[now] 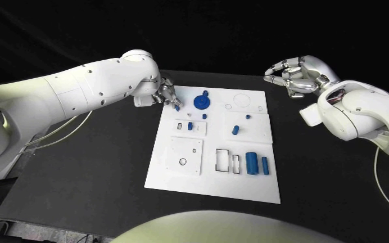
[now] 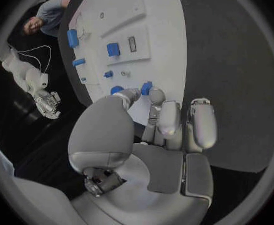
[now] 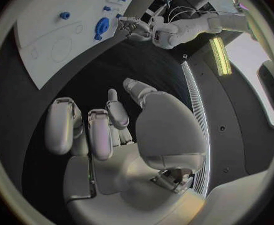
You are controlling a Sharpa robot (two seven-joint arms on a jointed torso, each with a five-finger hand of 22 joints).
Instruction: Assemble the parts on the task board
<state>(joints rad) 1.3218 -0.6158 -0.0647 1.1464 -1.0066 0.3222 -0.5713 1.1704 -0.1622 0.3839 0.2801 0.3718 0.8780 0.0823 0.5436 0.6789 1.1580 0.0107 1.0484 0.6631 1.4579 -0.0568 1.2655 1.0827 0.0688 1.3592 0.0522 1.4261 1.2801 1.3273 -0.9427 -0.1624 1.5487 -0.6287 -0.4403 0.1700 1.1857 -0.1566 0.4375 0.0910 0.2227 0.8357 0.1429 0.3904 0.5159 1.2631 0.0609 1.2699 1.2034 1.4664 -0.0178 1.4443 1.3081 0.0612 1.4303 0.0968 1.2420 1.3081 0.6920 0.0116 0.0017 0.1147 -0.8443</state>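
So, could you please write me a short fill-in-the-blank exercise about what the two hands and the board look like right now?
1. The left hand hovers over a small ____ part at the task board's far left corner.
2. The right hand hovers over the black ____, off the board.
3. The right hand holds ____.

Missing words: blue; table; nothing

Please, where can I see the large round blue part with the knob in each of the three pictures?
Head view: large round blue part near the task board's far edge, just right of the left hand.
Left wrist view: I cannot pick it out with certainty among the blue pieces.
Right wrist view: it lies at, on the board beside the left hand.
Shared landmark: the left hand at the board's edge.
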